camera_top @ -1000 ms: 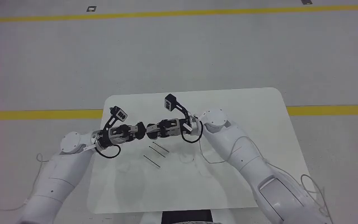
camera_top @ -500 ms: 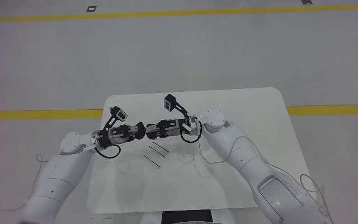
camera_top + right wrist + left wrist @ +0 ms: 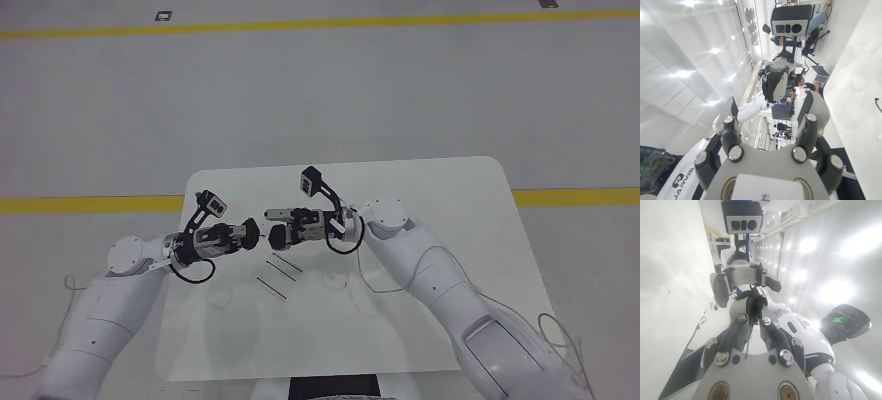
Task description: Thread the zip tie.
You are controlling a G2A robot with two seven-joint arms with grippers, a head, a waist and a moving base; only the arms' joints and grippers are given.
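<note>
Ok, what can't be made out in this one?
Whether the zip tie is threaded: left wrist view, the left gripper's dark pads cover its gripped end; top view, too small.
Which end of the three spare ties on the table is the head: top view, too small.
A thin black thing: right wrist view, cut off by the edge.

So the right gripper (image 3: 271,228) isn't nose-to-nose with the left gripper (image 3: 250,233) anymore. A second ago the two tips are touching over the surface (image 3: 450,200); now the right one sits backed off toward its own side with a clear gap between them. Its fingers (image 3: 720,291) are also spread wide now instead of closed up by the zip tie (image 3: 749,332).
</note>
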